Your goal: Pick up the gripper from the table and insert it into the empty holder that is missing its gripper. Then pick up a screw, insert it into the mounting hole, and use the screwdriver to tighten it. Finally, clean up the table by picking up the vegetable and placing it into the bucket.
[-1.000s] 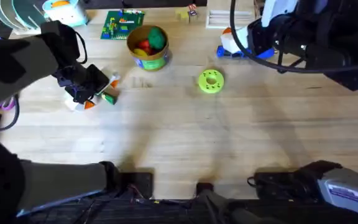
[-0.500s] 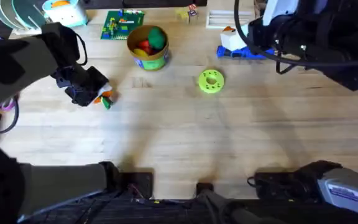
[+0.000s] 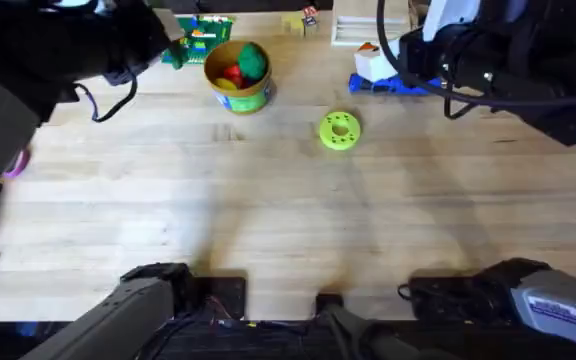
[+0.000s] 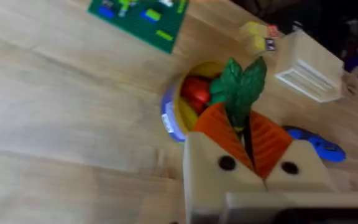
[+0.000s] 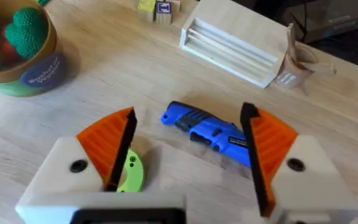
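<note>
My left gripper (image 4: 244, 124) is shut on the vegetable (image 4: 241, 84), whose green crinkled leaves stick out between the orange pads. It hangs just left of the bucket (image 4: 171, 118), a tan tub (image 3: 238, 90) with red, yellow and round green toy produce inside. The left arm (image 3: 58, 40) looms large and dark at the far left of the table. My right gripper (image 5: 190, 118) is open above the blue screwdriver (image 5: 210, 130), which lies on the table at the far right (image 3: 400, 85). The loose gripper, the holder and the screw are out of view.
A lime-green disc with holes (image 3: 339, 130) lies mid-table, right of the bucket (image 5: 17, 59). A green board (image 3: 203, 32), small blocks (image 3: 300, 20) and a wooden rack (image 5: 232, 40) sit along the far edge. The near half of the table (image 3: 288, 220) is bare wood.
The left arm has risen from the table's left side and swung toward the far edge and the bucket, carrying the vegetable. The right arm has stayed over the screwdriver.
</note>
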